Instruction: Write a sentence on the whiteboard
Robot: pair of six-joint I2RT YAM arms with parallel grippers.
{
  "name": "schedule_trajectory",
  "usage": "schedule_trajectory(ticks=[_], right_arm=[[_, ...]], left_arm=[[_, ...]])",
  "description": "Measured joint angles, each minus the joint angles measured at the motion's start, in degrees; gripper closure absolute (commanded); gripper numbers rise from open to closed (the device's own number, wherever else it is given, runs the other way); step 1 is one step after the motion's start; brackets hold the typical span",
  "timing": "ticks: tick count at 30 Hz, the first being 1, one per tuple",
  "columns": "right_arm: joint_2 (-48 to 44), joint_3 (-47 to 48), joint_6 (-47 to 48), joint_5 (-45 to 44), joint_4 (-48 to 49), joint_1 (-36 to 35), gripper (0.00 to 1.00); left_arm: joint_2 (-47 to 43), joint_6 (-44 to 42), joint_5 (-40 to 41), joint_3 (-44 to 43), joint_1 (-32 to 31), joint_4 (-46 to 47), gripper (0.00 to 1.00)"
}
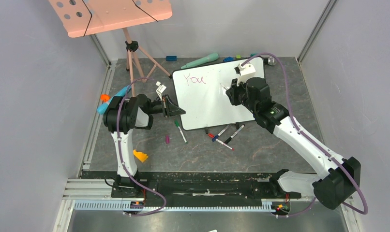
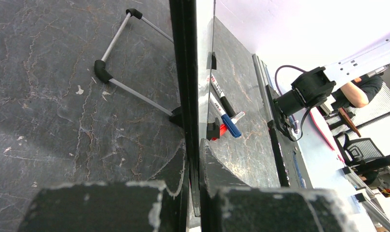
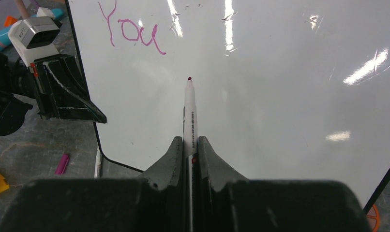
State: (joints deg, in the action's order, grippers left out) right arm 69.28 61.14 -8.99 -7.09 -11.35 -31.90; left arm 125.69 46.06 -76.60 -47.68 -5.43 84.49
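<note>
the board (image 1: 205, 104) stands propped at a slant on the dark table (image 1: 280, 145), about mid-way between the two arms, its long side running across. near its far left corner stands one word (image 1: 194, 78) in magenta, "you", and the rest of the white face is bare.

the left gripper (image 1: 176, 109) is pinched onto the board's left edge; from its wrist the thin dark frame (image 2: 183, 72) runs straight up between the closed jaws. the right gripper (image 1: 230, 93) hangs over the board's middle, jaws clamped on a marker (image 3: 189, 113) that points away from it, red tip down and right of the word (image 3: 132, 30). i cannot tell whether the tip touches the surface.

a few loose pens (image 1: 227, 135) lie just beside the board's near edge, and a green-capped one (image 1: 180, 130) lies near its near left corner. a pink perforated panel (image 1: 111, 17) on a tripod stands at the far left.
</note>
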Motion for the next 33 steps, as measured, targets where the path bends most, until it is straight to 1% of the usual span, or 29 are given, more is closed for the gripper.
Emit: schedule_trajectory(ticks=[14,16,20,33], right_arm=[[0.17,1.31,0.7,0.46,-1.22,0.0,1.0],[0.24,1.31,0.7,0.72,-1.22,0.0,1.0],[0.76,1.31,0.7,1.05,-1.25,0.0,1.0],[2.1,1.31,0.63,2.03,-0.72,0.0,1.0]], left_arm=[[0.72,0.83,-0.59,-1.4,0.11,-0.04,0.98],[0.15,0.0,0.09,-0.15,0.09,-0.04,0.98],[-2.86,-3.04,3.45,5.22,0.28,0.11,0.98],[-2.36,-3.26,2.47,3.76,0.24,-0.04,0.98]])
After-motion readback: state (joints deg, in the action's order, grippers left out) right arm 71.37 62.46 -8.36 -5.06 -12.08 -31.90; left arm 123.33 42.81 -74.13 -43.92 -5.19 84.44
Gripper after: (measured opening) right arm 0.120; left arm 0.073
